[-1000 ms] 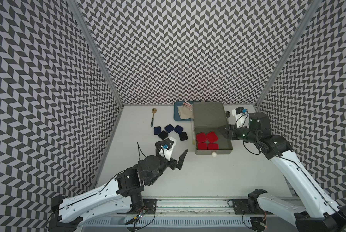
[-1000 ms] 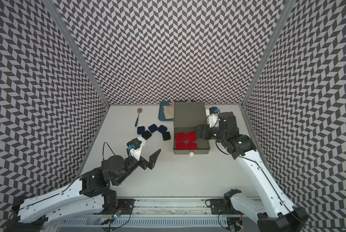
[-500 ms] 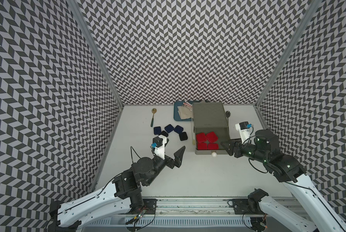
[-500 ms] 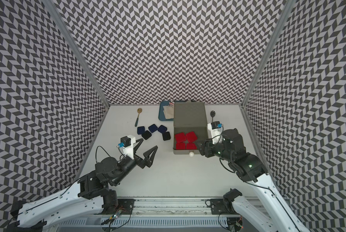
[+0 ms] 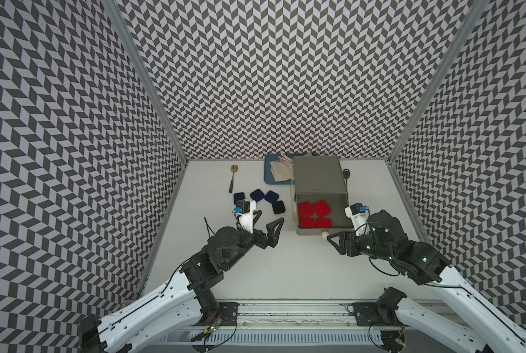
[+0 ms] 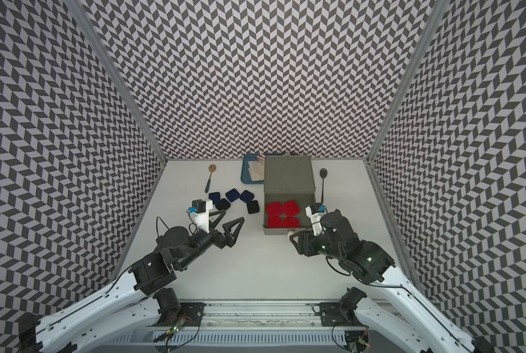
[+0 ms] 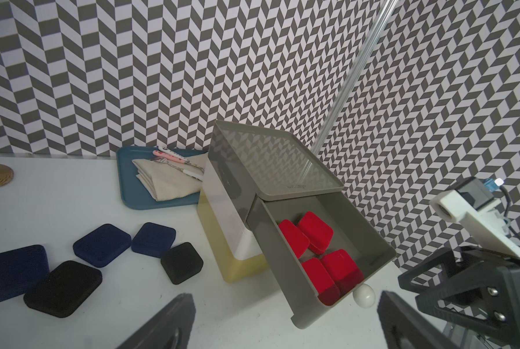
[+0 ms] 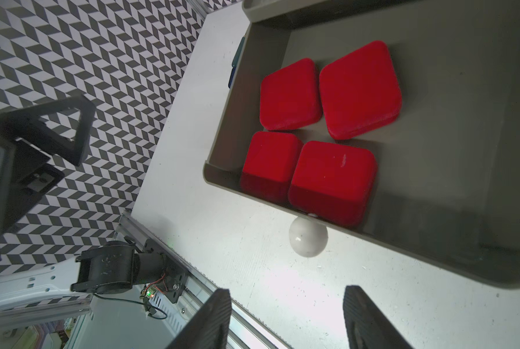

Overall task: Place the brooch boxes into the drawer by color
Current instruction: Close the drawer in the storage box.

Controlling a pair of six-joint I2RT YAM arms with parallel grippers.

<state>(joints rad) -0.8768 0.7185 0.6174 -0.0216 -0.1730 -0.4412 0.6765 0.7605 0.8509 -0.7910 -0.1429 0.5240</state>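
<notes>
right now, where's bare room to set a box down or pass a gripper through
Widest bare table: between left gripper and right gripper, from the open drawer to the near rail. Also bare: that drawer's floor beside the red boxes. Crowded: navy and black boxes clustered between gold spoon and chest.

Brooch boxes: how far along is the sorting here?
Done: four red boxes sit in the open grey drawer. In hand: nothing; the left claw and right claw are open and empty, the right one facing the white knob. Left: three navy boxes and two black boxes on the table.
</notes>
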